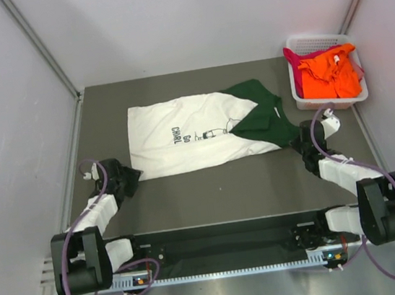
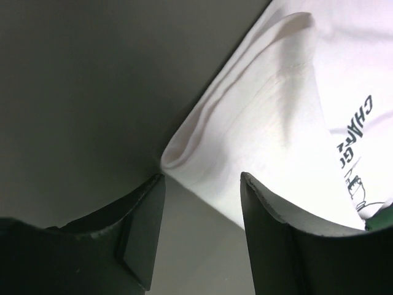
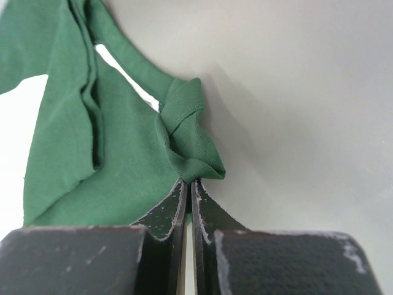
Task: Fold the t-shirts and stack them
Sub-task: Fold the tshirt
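White-and-green t-shirt (image 1: 189,141), spread flat on the bench (image 1: 225,187) with its printed front upward and the green part (image 1: 259,121) laid over its right end (one lengthwise fold, at least, is judged done). The folded white corner (image 2: 175,157) is seen just ahead of the left gripper (image 2: 202,178), whose jaws are parted and grasp nothing. The right gripper (image 3: 190,184) is clenched on a bunched edge of the green cloth. An orange t-shirt (image 1: 330,75) and a magenta one (image 1: 294,55) are heaped, unfolded, in the white lattice basket (image 1: 330,104) at the far right. No stack is begun; most of the folding and all of the stacking are judged left.
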Robot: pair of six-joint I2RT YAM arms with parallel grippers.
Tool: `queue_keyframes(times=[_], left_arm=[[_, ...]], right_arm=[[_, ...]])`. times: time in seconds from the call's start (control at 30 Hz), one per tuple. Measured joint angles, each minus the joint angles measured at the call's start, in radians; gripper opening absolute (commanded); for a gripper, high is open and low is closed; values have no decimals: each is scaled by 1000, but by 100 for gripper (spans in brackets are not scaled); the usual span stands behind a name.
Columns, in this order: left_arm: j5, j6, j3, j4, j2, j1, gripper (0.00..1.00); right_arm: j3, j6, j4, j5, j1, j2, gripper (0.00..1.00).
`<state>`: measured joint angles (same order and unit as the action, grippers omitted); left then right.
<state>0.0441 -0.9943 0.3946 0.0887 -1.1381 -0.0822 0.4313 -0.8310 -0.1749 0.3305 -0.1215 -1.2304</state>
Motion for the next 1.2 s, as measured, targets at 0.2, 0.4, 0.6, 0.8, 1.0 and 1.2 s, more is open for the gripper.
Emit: queue_keyframes(times=[0.2, 0.4, 0.6, 0.8, 1.0, 1.2], left_arm=[[-22, -31, 21, -92, -110, 10, 10], [-34, -33, 23, -99, -122, 12, 0], [-37, -33, 23, -93, -118, 12, 0], [-38, -36, 23, -90, -117, 12, 0], [-45, -43, 24, -82, -113, 13, 0], [-50, -45, 25, -69, -107, 13, 0]], right_arm=[[-27, -2, -11, 1, 0, 31, 7], [-37, -39, 33, 42, 1, 41, 54], [-65, -58, 48, 44, 1, 64, 62], [-71, -74, 39, 14, 1, 63, 58], [-103, -116, -25, -16, 2, 21, 55], [-106, -164, -126, -26, 2, -42, 50]])
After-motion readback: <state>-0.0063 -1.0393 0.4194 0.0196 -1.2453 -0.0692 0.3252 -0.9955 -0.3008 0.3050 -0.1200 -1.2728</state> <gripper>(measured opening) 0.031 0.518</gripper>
